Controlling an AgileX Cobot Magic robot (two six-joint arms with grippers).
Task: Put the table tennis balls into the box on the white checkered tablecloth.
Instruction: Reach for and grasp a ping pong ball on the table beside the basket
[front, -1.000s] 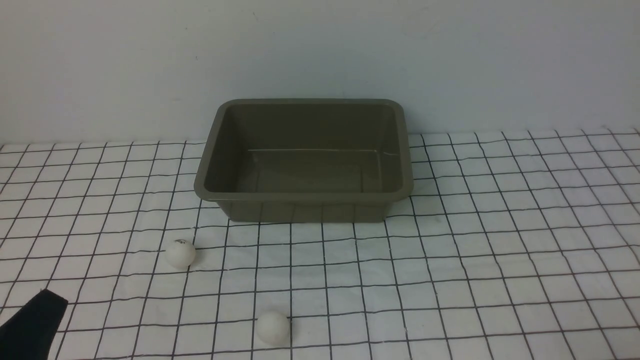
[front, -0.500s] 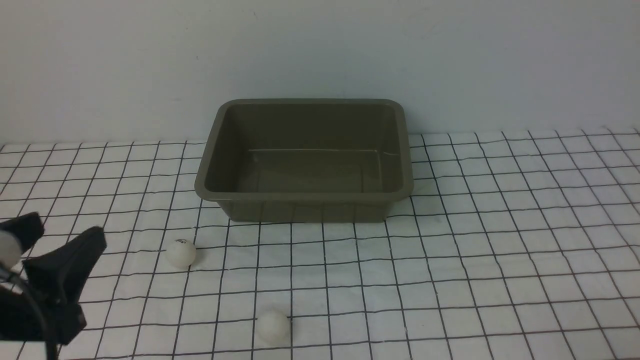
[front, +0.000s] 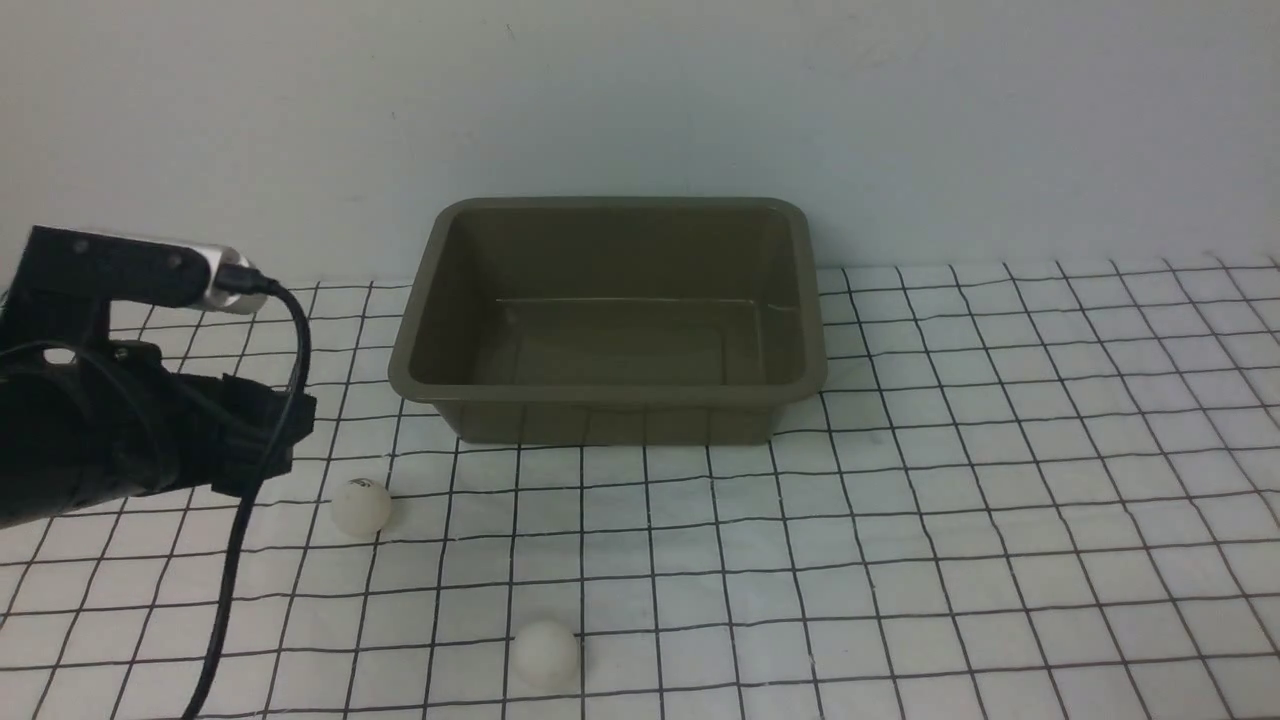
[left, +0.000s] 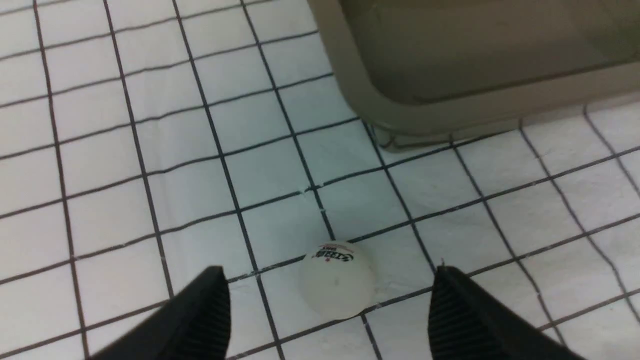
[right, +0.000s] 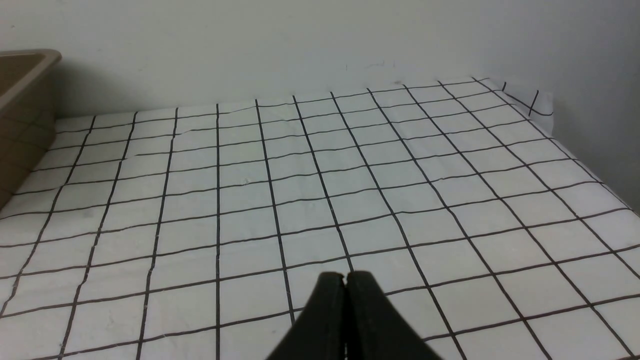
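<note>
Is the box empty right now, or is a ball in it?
Empty. The box shows a bare floor in the front view; the marked ball and the plain ball both lie on the tablecloth outside it.

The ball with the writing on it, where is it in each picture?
Front view: the marked ball lies on the tablecloth, in front of the box, off its left corner.
Left wrist view: the marked ball lies between the open left fingers, untouched.
Right wrist view: not in it.
Shared landmark: the box, seen in all three.
</note>
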